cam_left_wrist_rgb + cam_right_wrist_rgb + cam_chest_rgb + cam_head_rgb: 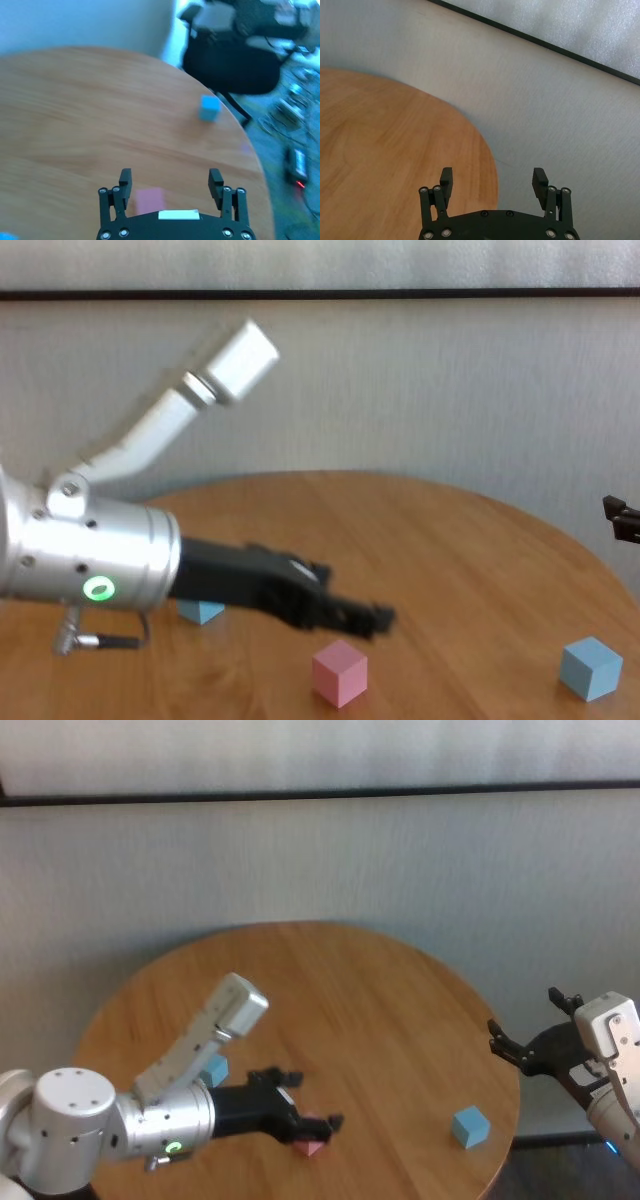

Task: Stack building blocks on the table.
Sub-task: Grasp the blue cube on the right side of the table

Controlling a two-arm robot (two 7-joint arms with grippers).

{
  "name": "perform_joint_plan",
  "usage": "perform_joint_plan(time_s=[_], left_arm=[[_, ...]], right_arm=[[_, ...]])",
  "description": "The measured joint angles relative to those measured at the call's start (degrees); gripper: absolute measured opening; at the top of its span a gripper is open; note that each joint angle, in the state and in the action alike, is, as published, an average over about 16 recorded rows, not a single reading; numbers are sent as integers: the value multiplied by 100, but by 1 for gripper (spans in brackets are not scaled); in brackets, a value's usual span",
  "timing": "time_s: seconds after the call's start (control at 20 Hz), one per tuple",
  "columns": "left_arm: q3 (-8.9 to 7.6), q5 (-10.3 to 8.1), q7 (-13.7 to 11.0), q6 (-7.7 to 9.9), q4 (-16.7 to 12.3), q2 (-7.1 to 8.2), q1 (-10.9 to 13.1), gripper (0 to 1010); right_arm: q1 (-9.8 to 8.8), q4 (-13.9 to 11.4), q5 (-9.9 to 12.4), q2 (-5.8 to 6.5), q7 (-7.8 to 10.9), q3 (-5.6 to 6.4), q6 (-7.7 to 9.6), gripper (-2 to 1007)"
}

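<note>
A pale pink cube [310,1147] lies on the round wooden table [350,980] near its front edge. My left gripper [312,1100] is open and hovers just above the cube. In the left wrist view the pink cube [150,200] shows between the fingers [124,181]. One light blue cube [213,1070] sits behind my left arm, partly hidden. The other light blue cube [469,1126] sits at the front right. My right gripper [528,1032] is open and empty, just beyond the table's right edge.
A grey wall rises behind the table. In the left wrist view a black office chair [230,60] stands on the floor beyond the table's edge [250,145]. The right wrist view shows the table's rim [485,145] and the wall.
</note>
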Motion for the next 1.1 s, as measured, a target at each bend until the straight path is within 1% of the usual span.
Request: perform_joint_plan(time_s=[0.1, 0.25, 0.45, 0.6, 0.7, 0.8, 1.1], left_arm=[[-176, -56, 223, -188, -122, 10, 109, 996], [-439, -71, 621, -466, -276, 0, 268, 1000], [-774, 14, 1204, -812, -424, -51, 486, 1000], [-1009, 98, 1569, -1026, -499, -98, 655, 1000], [-1143, 150, 1748, -1126, -525, -125, 757, 1000], [-1245, 190, 1855, -1179, -534, -141, 842, 1000], [-1434, 238, 2028, -1212, -519, -160, 1018, 1000]], right_arm=[[0, 0, 0, 0, 0, 0, 0, 1001], [0, 0, 0, 0, 0, 0, 0, 1001], [0, 0, 0, 0, 0, 0, 0, 1001], [0, 0, 0, 0, 0, 0, 0, 1001], [0, 0, 0, 0, 0, 0, 0, 1001], [0, 0, 0, 0, 0, 0, 0, 1001], [0, 0, 0, 0, 0, 0, 0, 1001]])
